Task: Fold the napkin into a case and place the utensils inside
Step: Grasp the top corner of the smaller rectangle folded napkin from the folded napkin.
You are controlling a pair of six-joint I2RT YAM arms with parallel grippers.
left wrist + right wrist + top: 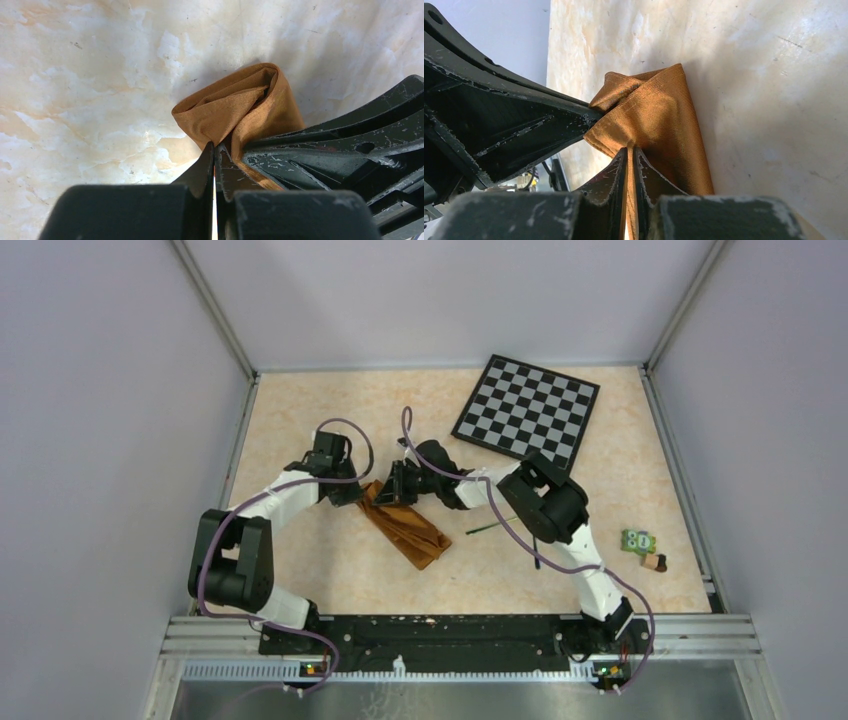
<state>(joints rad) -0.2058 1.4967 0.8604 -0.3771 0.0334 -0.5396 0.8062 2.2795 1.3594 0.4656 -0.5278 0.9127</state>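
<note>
The rust-brown cloth napkin (408, 528), folded into a long narrow strip, lies diagonally, its far end bunched; a slim dark utensil (490, 527) lies nearby, to its right.

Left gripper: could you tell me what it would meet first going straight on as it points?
The left gripper pinches the folded napkin, so that cloth comes first; behind it, probably the table.

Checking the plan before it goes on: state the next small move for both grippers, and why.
The left gripper and right gripper each pinch cloth at the same end of the folded napkin, and a thin utensil lies outside it on the table. So probably draw them slightly apart to open that end.
</note>
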